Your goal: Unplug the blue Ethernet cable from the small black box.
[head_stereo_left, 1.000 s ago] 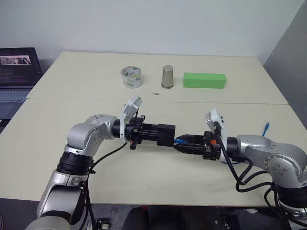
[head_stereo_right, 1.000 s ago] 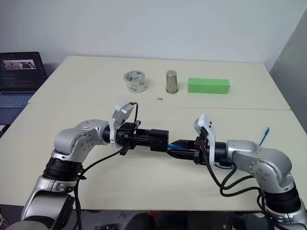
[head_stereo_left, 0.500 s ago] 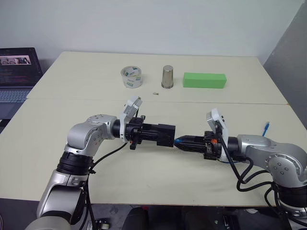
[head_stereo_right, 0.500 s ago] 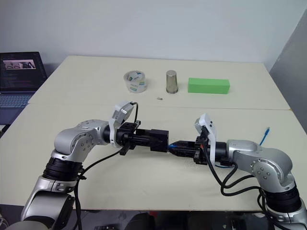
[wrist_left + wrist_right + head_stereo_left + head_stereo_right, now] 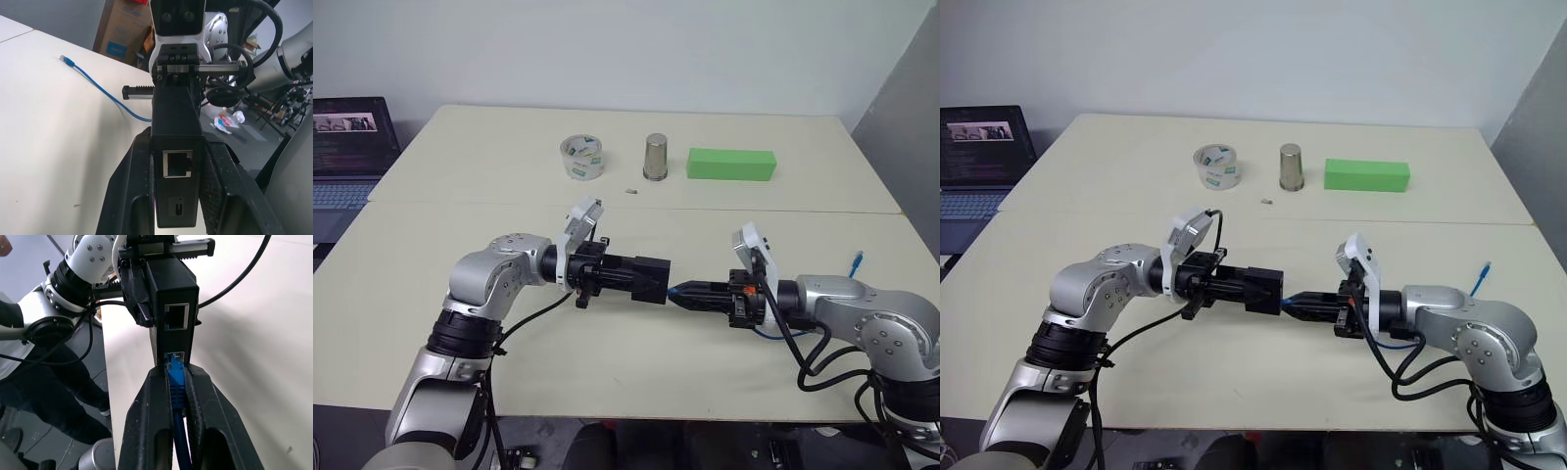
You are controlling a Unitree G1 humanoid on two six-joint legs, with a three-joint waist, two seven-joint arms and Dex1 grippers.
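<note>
Over the table (image 5: pixel 636 362) near its front edge, the left gripper (image 5: pixel 625 275) clamps the box (image 5: pixel 651 278) level, and the right gripper (image 5: pixel 685 292) at its 3 o'clock is pinched shut on the cable (image 5: pixel 175 382) plug, which looks barely seated in the port, though I can't be sure. Best hold the box steady and draw the plug straight out along the port. Far back at 12 o'clock sit the green block (image 5: pixel 730 164), tape (image 5: pixel 581 157) and cup (image 5: pixel 655 157); nothing blocks the pull.
</note>
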